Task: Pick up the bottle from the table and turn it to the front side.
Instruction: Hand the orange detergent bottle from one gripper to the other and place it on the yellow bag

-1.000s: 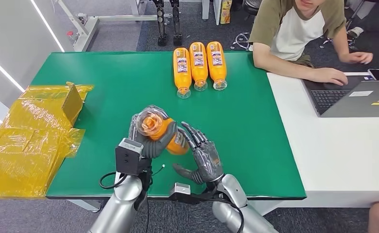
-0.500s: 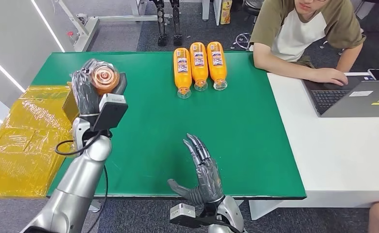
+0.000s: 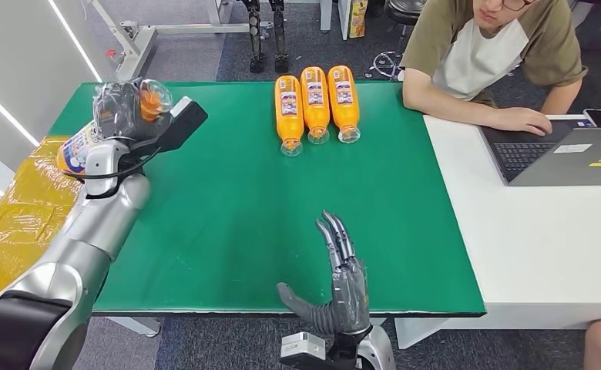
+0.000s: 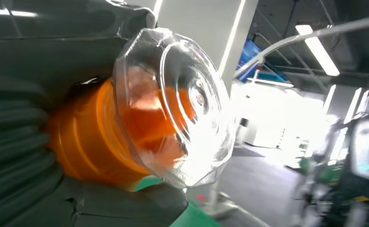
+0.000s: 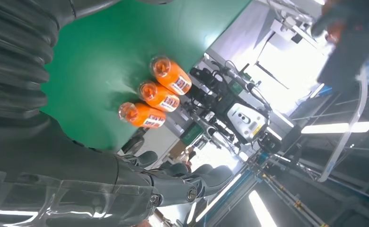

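Above the far left corner of the green bench (image 3: 228, 231), left hand (image 3: 120, 112) grips an orange bottle (image 3: 82, 142), lifted clear, clear cap (image 4: 173, 109) toward the wrist camera. Right hand (image 3: 342, 281) open at the near edge, fingers apart. Three orange bottles (image 3: 315, 104) lie side by side at the far edge.

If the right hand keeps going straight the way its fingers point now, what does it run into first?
Probably nothing close. The right hand is open near the table's near edge, fingers pointing away over bare green surface. Farther along that line lie the three bottles on the far side, roughly; depth and height are hard to judge.
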